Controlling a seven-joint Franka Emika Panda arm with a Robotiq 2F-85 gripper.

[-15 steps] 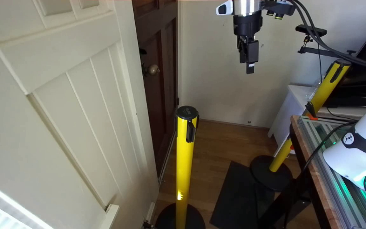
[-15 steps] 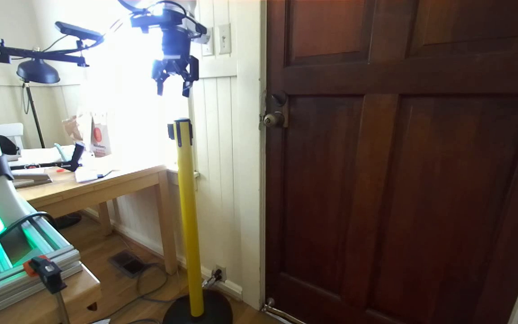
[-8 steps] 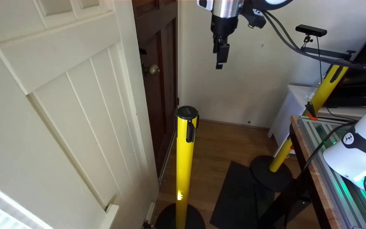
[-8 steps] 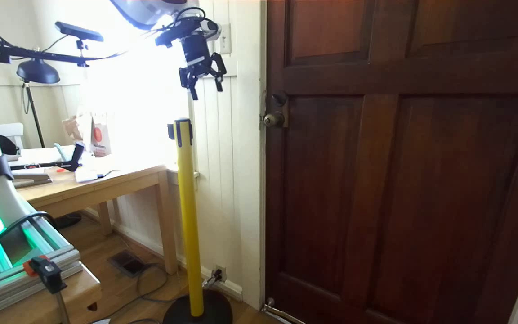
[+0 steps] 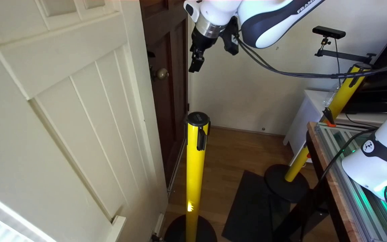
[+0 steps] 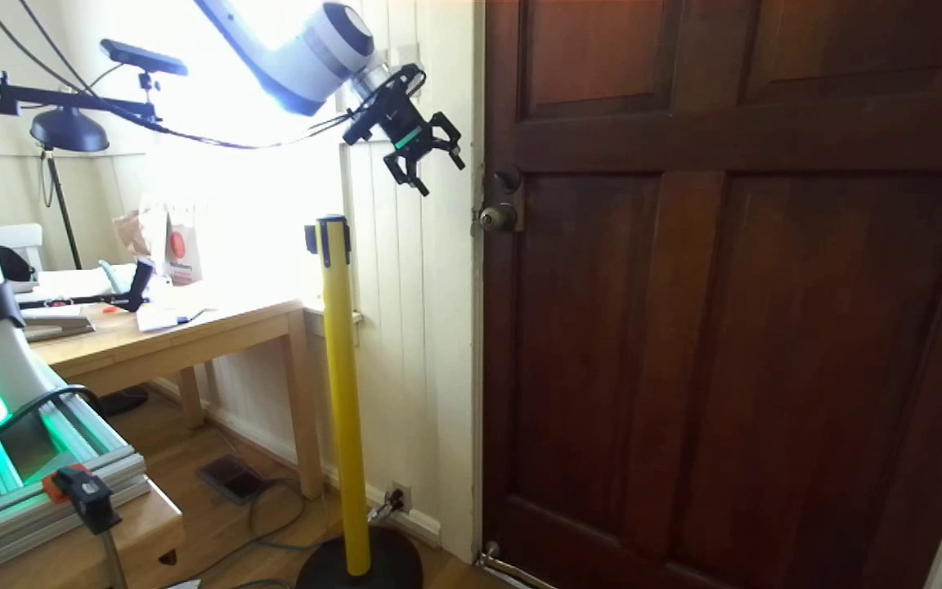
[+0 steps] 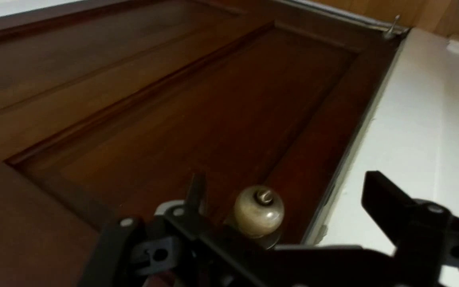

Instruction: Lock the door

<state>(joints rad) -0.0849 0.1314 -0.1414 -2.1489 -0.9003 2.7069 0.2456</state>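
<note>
Swung toward the door [image 6: 733,303] since a second ago, the arm [image 5: 274,23] now slants its hand [image 6: 442,177] at the knob [image 7: 258,215] instead of letting it hang almost straight down; the door and the yellow post [image 6: 343,376] have stayed put. The knob sits near the door's edge, beside the white frame [image 6: 456,319], with a dark fitting [image 6: 509,178] just above it.

Which part does the locking is not plain (my guess is the dark fitting, though a small metal piece [image 7: 264,196] sticks out of the knob's centre), so a grasp aimed at the wrong one would turn something and lock nothing. Because the white frame is so close to the knob, widely spread fingers [image 7: 385,199] could catch on it during the approach. The knob looks round and smooth, so a grip off its middle would likely slip. Should the arm sink on the way, it might knock the yellow post.

As for the hand, its fingers are well apart with nothing held between them, and it touches nothing that shows. In both exterior views it is clear of the knob, which in the wrist view shows between the two fingers, nearer the one on the picture's left. Whether the door is locked already, I cannot tell.
</note>
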